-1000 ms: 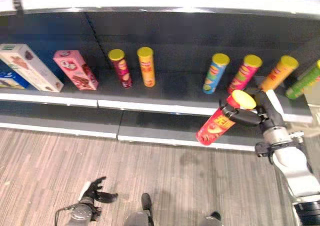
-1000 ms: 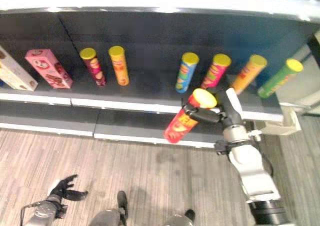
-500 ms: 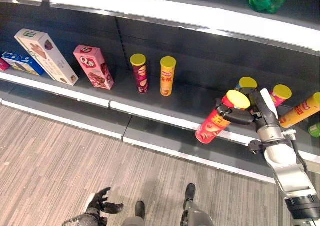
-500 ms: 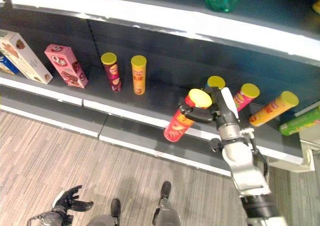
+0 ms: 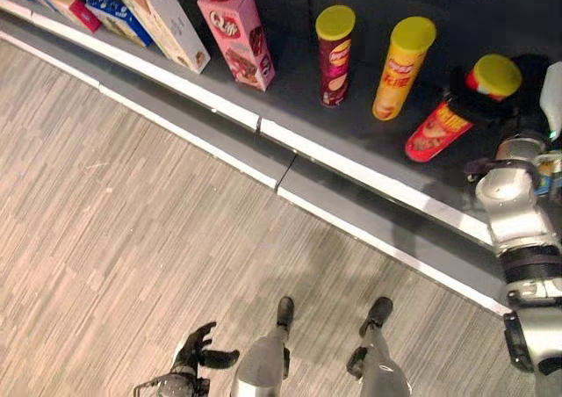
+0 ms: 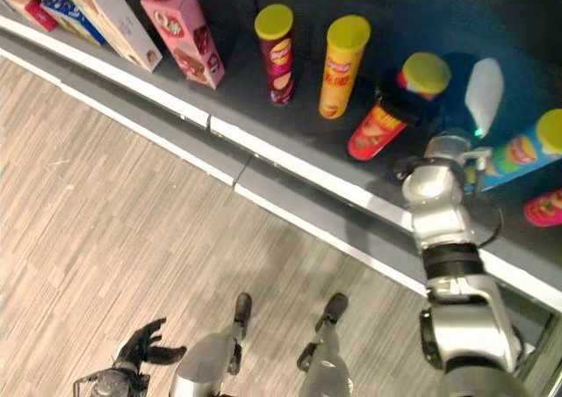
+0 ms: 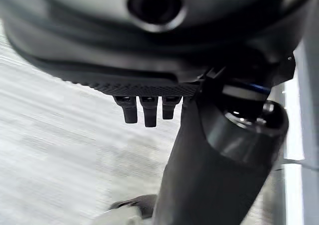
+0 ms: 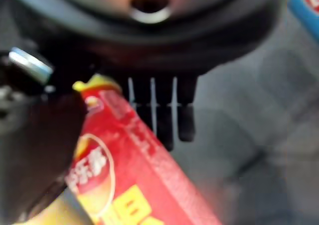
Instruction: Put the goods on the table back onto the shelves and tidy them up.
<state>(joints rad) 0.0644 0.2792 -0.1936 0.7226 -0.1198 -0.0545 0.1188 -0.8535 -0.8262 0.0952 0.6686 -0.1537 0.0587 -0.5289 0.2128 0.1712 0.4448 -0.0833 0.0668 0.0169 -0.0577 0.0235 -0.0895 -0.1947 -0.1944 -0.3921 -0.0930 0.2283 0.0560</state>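
1. Dark grey, the shelf [image 5: 351, 142] carried a pink box [image 5: 235, 34], a maroon can [image 5: 333, 54] and an orange can [image 5: 403, 67].
2. The red can [image 5: 448, 114], yellow-lidded, was held tilted just above that shelf beside the orange one.
3. The right hand [image 6: 406, 100] had its fingers curled round the red can's top.
4. The left hand [image 5: 198, 352] hung low over the floor [image 5: 114, 212], fingers spread and relaxed.

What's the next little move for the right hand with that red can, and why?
Probably set the red can down on the shelf and let go. The right hand grips it near its yellow lid, tilted, its base at the shelf beside the upright orange can. The left hand hangs low.
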